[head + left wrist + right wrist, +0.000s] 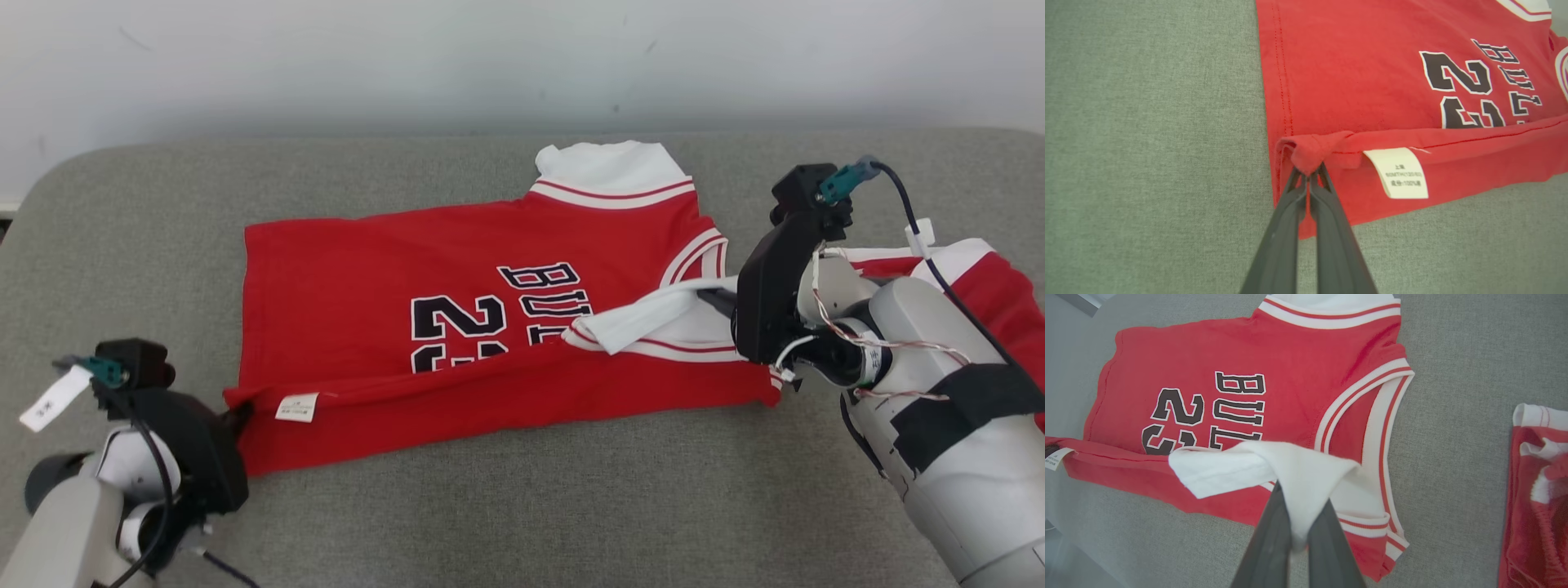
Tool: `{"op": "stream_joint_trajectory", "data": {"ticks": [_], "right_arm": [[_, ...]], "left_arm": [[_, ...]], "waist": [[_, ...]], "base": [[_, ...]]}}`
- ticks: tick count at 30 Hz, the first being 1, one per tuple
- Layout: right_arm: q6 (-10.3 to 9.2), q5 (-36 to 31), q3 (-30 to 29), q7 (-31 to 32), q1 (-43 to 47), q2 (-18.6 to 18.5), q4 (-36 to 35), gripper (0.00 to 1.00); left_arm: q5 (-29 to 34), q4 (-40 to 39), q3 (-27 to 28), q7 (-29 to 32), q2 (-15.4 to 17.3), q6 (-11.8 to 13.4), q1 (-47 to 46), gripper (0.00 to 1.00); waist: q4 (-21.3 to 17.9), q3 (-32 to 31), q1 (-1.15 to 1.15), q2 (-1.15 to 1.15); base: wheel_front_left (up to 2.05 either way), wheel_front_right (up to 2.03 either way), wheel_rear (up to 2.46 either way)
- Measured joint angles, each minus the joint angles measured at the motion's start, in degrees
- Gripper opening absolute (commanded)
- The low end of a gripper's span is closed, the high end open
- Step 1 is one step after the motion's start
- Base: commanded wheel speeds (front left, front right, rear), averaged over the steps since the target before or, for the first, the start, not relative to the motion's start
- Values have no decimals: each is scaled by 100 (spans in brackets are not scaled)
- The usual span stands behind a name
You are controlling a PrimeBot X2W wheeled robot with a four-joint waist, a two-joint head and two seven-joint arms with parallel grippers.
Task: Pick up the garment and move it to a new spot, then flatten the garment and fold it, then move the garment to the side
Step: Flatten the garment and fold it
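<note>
At the near left of the grey cushion (522, 506), your left gripper (1309, 173) is closed tight on a small bunch of red cloth. This bunch is the near hem corner of the jersey (457, 269). From this corner the near long side of the jersey is folded over onto the body, and a white care label (1396, 173) lies face up on the folded strip, just beside the pinched corner.

At the near right, your right gripper (1302, 494) is clamped on the white sleeve (1229, 469). The sleeve is pulled up and drapes over the front of the jersey near the armhole trim.

A little farther, the jersey lies spread in the middle of the cushion, hem to your left and neck to your right. The dark number and letters face up, and the fold covers their lower part.

At the far edge, the other white sleeve (608, 167) points toward the pale wall (490, 57).

Behind your right forearm lies another red and white cloth (1539, 506), apart from the jersey; it looks like shorts, but I am not sure.
</note>
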Motion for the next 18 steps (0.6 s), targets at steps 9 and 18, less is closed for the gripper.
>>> {"op": "stream_joint_trajectory", "data": {"ticks": [9,18], "right_arm": [[65,-194,51,-438,-516,209,712,13],[256,-338,40,-1230,-689,254,1207,100]], "left_arm": [[3,417,-88,-133,-134,-45,-553,0],[125,780,-147,-737,-171,-46,-759,100]], "waist": [[52,318,0,0],[86,464,0,0]], "base": [[0,0,0],[0,0,0]]}}
